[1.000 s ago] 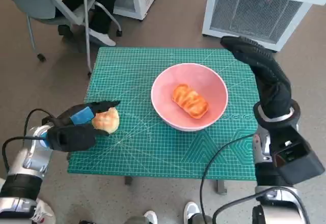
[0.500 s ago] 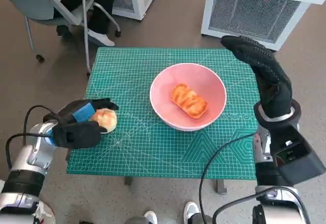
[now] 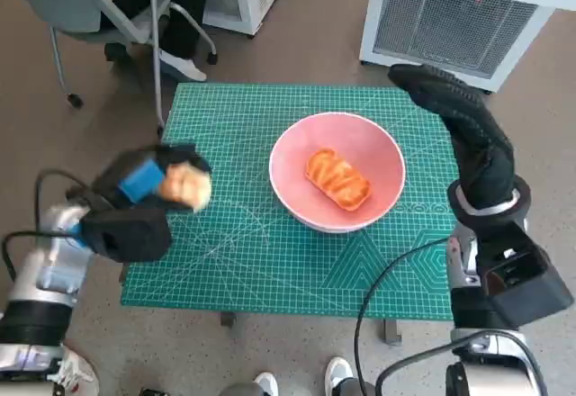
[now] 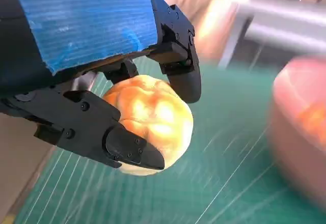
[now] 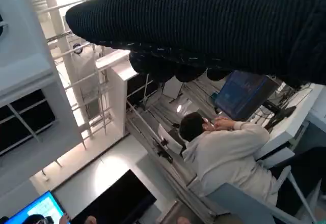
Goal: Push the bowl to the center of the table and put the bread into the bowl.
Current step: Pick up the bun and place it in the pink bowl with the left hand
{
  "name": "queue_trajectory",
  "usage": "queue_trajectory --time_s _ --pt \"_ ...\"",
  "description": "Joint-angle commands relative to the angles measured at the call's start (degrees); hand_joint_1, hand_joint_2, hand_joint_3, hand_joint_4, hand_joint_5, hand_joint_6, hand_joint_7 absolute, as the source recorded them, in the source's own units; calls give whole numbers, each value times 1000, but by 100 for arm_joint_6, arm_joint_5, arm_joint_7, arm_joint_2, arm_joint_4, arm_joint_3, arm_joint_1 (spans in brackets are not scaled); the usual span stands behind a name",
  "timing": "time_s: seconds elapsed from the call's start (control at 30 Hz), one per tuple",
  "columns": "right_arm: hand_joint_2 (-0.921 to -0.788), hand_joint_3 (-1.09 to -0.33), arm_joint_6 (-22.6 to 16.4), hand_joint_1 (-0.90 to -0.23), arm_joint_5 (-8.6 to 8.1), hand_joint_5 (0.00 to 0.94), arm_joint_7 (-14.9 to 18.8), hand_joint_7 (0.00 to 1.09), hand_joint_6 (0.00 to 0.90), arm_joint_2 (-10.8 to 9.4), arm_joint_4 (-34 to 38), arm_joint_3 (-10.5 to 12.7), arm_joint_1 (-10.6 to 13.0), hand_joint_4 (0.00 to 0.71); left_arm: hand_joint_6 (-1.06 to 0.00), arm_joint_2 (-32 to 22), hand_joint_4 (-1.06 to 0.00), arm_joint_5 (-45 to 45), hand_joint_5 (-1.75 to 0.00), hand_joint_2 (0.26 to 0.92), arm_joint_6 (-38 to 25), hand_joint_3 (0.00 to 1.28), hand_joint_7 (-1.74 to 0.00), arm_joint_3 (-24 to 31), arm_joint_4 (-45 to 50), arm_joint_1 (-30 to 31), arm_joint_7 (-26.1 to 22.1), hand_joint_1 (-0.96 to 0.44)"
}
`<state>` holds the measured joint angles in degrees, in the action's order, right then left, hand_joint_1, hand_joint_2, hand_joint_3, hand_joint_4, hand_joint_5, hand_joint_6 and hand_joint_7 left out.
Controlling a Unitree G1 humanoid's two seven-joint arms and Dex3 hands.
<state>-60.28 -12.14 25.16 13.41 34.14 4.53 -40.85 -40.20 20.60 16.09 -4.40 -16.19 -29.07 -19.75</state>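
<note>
At the far left of the head view, the robot's black left hand (image 3: 135, 200) with blue tape across its back grips a round, golden-brown bread roll (image 3: 187, 185) above the left part of the green gridded cutting mat (image 3: 252, 252) that covers the small table. The hand and roll are motion-blurred there. The left wrist view shows the hold plainly: black fingers (image 4: 181, 76) curl over one side of the roll (image 4: 153, 122) and another presses from the opposite side, with mat visible beneath it.

Near the middle of the mat, a little toward the right, sits a pink round bowl (image 3: 297, 193). Inside it lies an orange-glazed, ridged piece of bread (image 3: 337, 178). In the left wrist view the bowl (image 4: 290, 127) is a blurred pink shape cut off by the frame edge.

To the right, the hand in the black knitted glove (image 3: 459, 121) hangs over the mat's far right corner, fingers stretched out and holding nothing. The right wrist view shows the glove (image 5: 214, 25) as a dark band with only rounded fingertips under it.

White markings printed along the mat's right side are too small to read. Beyond the table stand white slatted appliances (image 3: 459, 18), cut off at the top, and a grey chair (image 3: 81, 18) with a person's dark-trousered legs (image 3: 175, 18). The right wrist view shows a seated person in a pale top (image 5: 229, 152) by a blue-lit screen (image 5: 244, 94) whose content cannot be made out.
</note>
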Motion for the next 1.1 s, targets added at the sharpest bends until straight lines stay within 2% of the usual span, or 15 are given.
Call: queue_trajectory --time_s 0.03,0.2,0.23,0.43,0.67,0.83,0.93,1.1 --pt "-921 -760 30 -563 18 0 4 199 217 21 86 21 6 279 -591 158 -701 -141 -1154 921 -168 78 -1198 152 683 -310 71 2" --pt "-921 -759 33 -564 12 1 12 203 215 19 122 26 -18 279 -610 457 -708 -85 -1146 921 -180 66 -1179 105 945 -564 273 2" --pt "-921 -758 30 -565 13 1 13 205 215 17 126 25 -21 280 -590 555 -680 -44 -1171 921 -151 87 -1206 55 973 -643 343 1" --pt "-921 -757 10 -568 29 1 10 210 211 2 145 22 -39 280 -631 1139 -709 185 -1137 920 110 56 -1167 -413 881 -1178 544 1" --pt "-921 -756 2 -570 64 1 -18 216 206 -9 137 25 -49 280 -645 1627 -705 194 -1120 920 468 51 -1172 -912 233 -1652 350 1" --pt "-921 -756 4 -569 97 1 -48 220 204 2 79 40 -19 280 -608 1907 -693 221 -1136 921 684 72 -1208 -1221 -443 -1894 225 1" --pt "-921 -756 7 -569 97 1 -63 222 203 22 30 48 6 280 -588 2057 -656 202 -1170 920 672 97 -1234 -1379 -861 -2050 27 1" --pt "-921 -755 23 -575 100 0 -91 226 200 55 -61 69 56 280 -502 2200 -518 192 -1310 921 451 196 -1323 -1591 -1392 -2274 -477 1"
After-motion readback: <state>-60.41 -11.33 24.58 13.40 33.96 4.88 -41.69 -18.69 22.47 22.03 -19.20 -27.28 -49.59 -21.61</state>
